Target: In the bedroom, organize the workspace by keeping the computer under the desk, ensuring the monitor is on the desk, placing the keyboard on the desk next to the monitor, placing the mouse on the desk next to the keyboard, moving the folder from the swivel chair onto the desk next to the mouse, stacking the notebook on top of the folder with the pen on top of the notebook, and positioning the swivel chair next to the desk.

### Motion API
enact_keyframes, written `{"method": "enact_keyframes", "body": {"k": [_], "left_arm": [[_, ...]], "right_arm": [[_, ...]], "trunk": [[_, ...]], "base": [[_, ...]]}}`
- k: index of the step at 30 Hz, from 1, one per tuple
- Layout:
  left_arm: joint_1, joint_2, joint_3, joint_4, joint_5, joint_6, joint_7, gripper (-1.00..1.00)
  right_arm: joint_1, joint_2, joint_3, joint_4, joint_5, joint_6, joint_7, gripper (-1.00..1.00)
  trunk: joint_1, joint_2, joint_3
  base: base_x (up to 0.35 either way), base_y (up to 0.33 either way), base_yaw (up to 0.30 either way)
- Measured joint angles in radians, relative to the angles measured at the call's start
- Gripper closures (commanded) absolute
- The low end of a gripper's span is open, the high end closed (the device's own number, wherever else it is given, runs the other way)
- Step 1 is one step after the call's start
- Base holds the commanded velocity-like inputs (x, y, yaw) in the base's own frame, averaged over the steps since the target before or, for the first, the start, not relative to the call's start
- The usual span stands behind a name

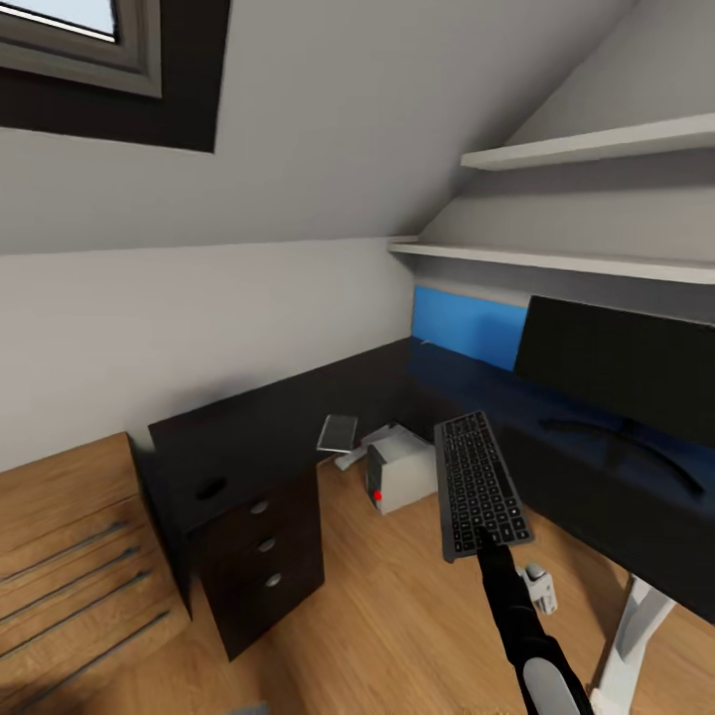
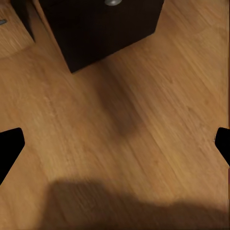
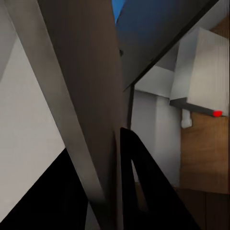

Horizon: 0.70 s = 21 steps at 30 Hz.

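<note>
At about 8 o'clock in the head view stands a light wooden chest point(image 1: 70, 556) with long thin handles. Next to it is the desk point(image 1: 268, 422), a long shiny black top that bends round the corner, with black drawers point(image 1: 263, 556) and round silver knobs. On the wooden floor point(image 1: 397, 616) under the desk sits the computer point(image 1: 402, 477), a small pale grey box with a red dot low on its front.

The left gripper point(image 2: 115, 148) hangs over the smooth floor with its two black fingers point(image 2: 9, 146) spread wide, with nothing between them.

Near the middle, the right gripper point(image 1: 487, 541) pinches the keyboard point(image 1: 480, 485) by its near end. The keyboard is thin, flat and grey with dark keys, held up in the air in front of the desk edge.

At 3 o'clock the monitor point(image 1: 621, 367), wide and black, stands on the desk. Behind it is a bright blue panel point(image 1: 467, 326), and two white shelves point(image 1: 596, 149) hang above.
</note>
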Motion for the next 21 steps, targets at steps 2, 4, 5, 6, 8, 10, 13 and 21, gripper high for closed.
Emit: {"method": "enact_keyframes", "body": {"k": [2,4,5,6,8,10,13,21], "left_arm": [[0.0,0.0,0.001,0.0,0.001,0.0,-0.001,-1.0],[0.0,0.0,0.0,0.0,0.0,0.0,0.001,-1.0],[0.0,0.0,0.0,0.0,0.0,0.0,0.001,-1.0],[0.0,0.0,0.0,0.0,0.0,0.0,0.0,-1.0],[0.0,0.0,0.001,0.0,0.0,0.0,0.0,-1.0],[0.0,0.0,0.0,0.0,0.0,0.0,0.0,-1.0],[0.0,-0.001,0.0,0.0,0.0,0.0,0.0,-1.0],[0.0,0.0,0.001,0.0,0.0,0.0,0.001,-1.0]], "right_arm": [[0.0,0.0,0.0,0.001,-0.001,-0.004,0.0,1.0],[-0.001,0.0,-0.001,0.001,-0.001,-0.005,-0.001,1.0],[0.0,0.0,-0.002,0.001,-0.001,-0.005,-0.001,1.0],[0.0,0.0,-0.008,0.001,-0.001,-0.005,-0.001,1.0],[0.0,-0.001,-0.018,0.001,-0.004,-0.004,0.0,1.0],[0.0,-0.001,-0.023,0.0,-0.004,-0.003,0.002,1.0],[-0.001,-0.001,-0.024,-0.001,-0.006,-0.002,0.003,1.0],[0.0,-0.002,-0.027,0.001,-0.006,-0.059,0.001,1.0]], "trunk": [[0.0,0.0,-0.001],[0.0,0.0,-0.002],[0.0,0.0,-0.002],[0.0,0.0,-0.003],[0.0,0.0,-0.004],[0.0,0.0,-0.005],[0.0,0.0,-0.005],[0.0,0.0,-0.005]], "base": [[-0.003,0.001,-0.262],[0.0,0.0,-0.262],[0.0,0.0,-0.249],[0.0,0.0,-0.188],[0.0,0.0,-0.108],[0.0,0.0,-0.056],[0.0,0.0,-0.007],[0.0,0.0,-0.167]]}}
